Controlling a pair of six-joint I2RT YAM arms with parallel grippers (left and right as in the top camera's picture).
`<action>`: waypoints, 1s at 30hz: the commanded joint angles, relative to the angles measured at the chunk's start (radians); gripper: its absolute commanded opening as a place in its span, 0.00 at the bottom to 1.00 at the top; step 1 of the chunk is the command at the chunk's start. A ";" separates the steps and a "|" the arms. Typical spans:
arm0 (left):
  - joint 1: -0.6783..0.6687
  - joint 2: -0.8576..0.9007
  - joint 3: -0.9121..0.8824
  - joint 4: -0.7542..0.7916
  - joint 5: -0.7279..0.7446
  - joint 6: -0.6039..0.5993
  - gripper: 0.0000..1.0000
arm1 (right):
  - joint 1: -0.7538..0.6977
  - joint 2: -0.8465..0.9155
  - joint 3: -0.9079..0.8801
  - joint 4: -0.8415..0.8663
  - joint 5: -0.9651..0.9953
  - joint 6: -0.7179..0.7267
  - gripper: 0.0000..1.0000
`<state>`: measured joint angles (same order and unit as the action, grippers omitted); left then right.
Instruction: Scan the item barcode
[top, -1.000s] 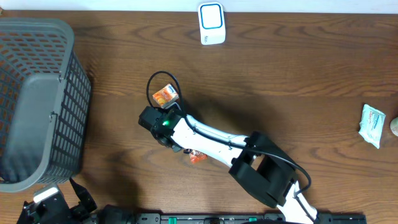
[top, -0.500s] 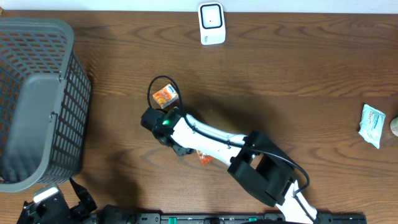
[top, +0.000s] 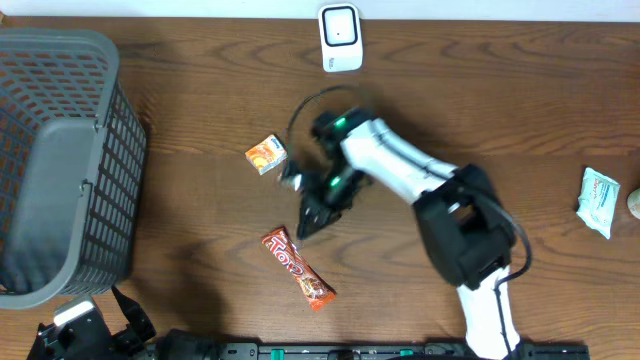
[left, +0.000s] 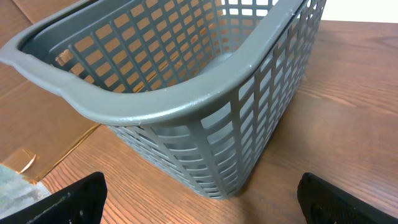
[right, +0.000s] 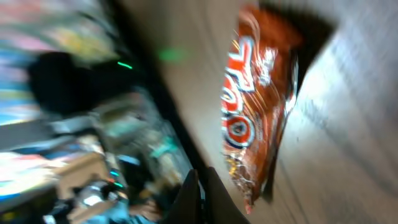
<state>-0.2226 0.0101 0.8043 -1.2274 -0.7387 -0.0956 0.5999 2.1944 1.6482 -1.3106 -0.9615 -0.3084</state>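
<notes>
A red-orange candy bar (top: 297, 267) lies flat on the wooden table, front of centre. It fills the blurred right wrist view as a candy bar (right: 258, 106) just ahead of the fingers. My right gripper (top: 306, 226) hangs above the table just beyond the bar, its jaws shut with nothing between them; the right gripper (right: 201, 186) points past the wrapper's end. The white scanner (top: 340, 38) stands at the back edge. My left gripper (left: 202, 199) is open and holds nothing, facing the basket.
A small orange box (top: 266, 154) sits left of the right arm. A grey mesh basket (top: 60, 160) fills the left side and looms close as the basket (left: 186, 93) in the left wrist view. A white packet (top: 598, 202) lies at the far right.
The right arm has swung up and to the right, off the candy bar, which now lies uncovered and a little nearer the front. Its jaws went from partly open to shut. The left arm is still.
</notes>
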 joint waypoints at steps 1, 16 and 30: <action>0.003 -0.007 0.001 0.000 -0.005 0.013 0.98 | -0.067 -0.016 0.002 0.000 -0.187 -0.131 0.01; 0.003 -0.007 0.001 0.000 -0.005 0.013 0.98 | 0.093 -0.029 -0.012 0.024 0.251 0.090 0.99; 0.003 -0.007 0.001 0.000 -0.005 0.013 0.98 | 0.356 -0.023 -0.032 0.127 0.697 0.480 0.99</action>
<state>-0.2226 0.0101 0.8043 -1.2270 -0.7383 -0.0956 0.9516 2.1941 1.6302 -1.1908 -0.3328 0.0875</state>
